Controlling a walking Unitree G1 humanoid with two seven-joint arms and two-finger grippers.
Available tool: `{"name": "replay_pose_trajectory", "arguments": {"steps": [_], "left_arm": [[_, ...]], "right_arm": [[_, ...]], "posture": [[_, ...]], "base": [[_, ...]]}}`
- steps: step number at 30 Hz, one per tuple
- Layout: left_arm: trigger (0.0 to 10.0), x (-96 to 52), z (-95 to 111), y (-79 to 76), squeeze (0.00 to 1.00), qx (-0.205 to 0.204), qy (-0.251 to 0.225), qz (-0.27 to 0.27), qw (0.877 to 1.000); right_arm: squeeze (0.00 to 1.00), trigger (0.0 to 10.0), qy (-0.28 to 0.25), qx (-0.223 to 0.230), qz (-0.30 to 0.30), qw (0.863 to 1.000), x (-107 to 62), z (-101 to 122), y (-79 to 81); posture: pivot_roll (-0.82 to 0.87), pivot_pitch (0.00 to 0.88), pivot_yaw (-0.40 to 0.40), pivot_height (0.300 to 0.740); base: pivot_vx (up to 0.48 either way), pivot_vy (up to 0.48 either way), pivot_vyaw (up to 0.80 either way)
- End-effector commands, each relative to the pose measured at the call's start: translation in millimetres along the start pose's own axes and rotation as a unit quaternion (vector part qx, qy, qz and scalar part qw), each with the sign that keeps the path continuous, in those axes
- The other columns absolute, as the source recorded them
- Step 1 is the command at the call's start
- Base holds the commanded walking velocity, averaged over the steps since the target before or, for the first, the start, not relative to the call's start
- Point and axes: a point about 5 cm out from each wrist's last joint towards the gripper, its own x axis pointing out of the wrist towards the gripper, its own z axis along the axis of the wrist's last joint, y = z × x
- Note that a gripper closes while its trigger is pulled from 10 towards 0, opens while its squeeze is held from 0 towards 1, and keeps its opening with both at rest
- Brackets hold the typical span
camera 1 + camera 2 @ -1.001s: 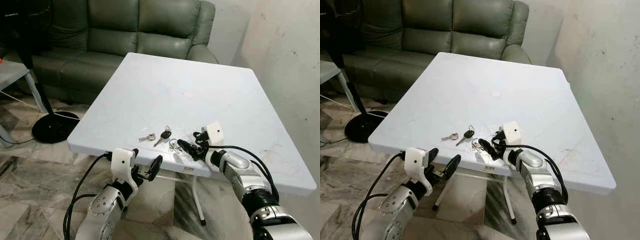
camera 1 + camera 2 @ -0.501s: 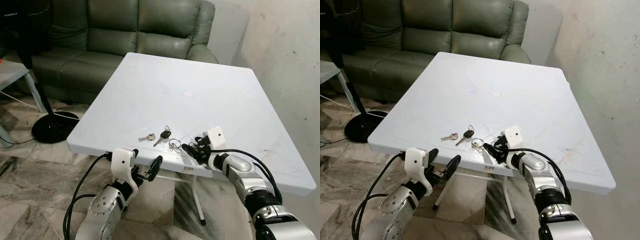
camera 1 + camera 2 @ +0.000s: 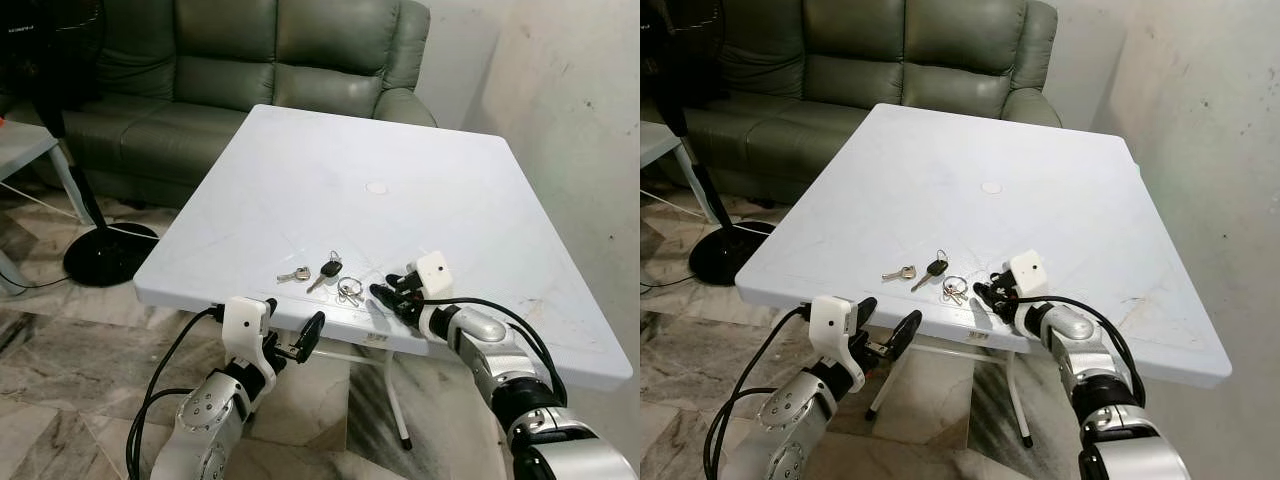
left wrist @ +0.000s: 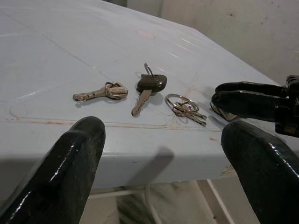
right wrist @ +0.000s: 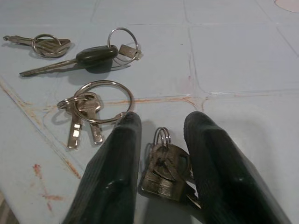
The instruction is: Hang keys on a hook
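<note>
Right gripper (image 5: 159, 154) has slid back toward the surface's (image 3: 420, 160) near right edge since a second ago; its fingers (image 5: 112, 182) straddle a small key bunch (image 5: 166, 175), narrowly apart, not clearly clamped. Ring keys (image 3: 350, 291), black key (image 3: 328, 270), silver key (image 3: 294, 274) lie just beyond. Left gripper (image 3: 290, 335) waits wide open, empty, just in front of the near edge. Step: pickup. Next: close, lift clear. No hook seen. Open surface ahead; sofa (image 3: 270, 70) behind, wall (image 3: 570, 110) at right
</note>
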Motion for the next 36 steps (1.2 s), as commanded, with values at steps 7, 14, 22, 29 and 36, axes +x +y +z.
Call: {"name": "replay_pose_trajectory", "arguments": {"steps": [7, 14, 22, 29, 36], "left_arm": [[10.0, 0.9, 3.7, -0.9, 0.00, 0.005, -0.004, -0.001, 1.000], [10.0, 1.3, 3.6, -0.9, 0.00, 0.004, -0.004, 0.000, 1.000], [10.0, 2.0, 4.3, -1.1, 0.00, 0.004, -0.005, 0.000, 1.000], [10.0, 2.2, 4.6, -1.1, 0.00, 0.004, -0.006, 0.000, 1.000], [10.0, 2.9, 4.6, -1.0, 0.00, 0.003, -0.006, 0.001, 1.000]], "right_arm": [[0.00, 7.1, 0.003, -0.012, -0.002, 1.000, -1.9, 2.5, -5.7], [0.00, 7.1, 0.010, -0.017, 0.003, 1.000, -3.4, 0.1, -6.4], [0.00, 9.2, 0.014, -0.022, 0.009, 1.000, -4.0, -0.8, -6.4], [0.00, 0.0, 0.012, -0.021, 0.010, 1.000, -3.6, -0.6, -5.8], [0.00, 0.0, 0.011, -0.022, 0.010, 1.000, -3.8, -0.2, -6.4]], "posture": [[0.04, 0.077, -0.103, 0.740], [0.04, 0.075, -0.103, 0.740], [0.04, 0.073, -0.104, 0.740], [0.04, 0.073, -0.104, 0.740], [0.04, 0.074, -0.106, 0.740]], "base": [[0.000, 0.000, 0.00], [0.000, 0.000, 0.00], [0.000, 0.000, 0.00], [0.000, 0.000, 0.00], [0.000, 0.000, 0.00]]}}
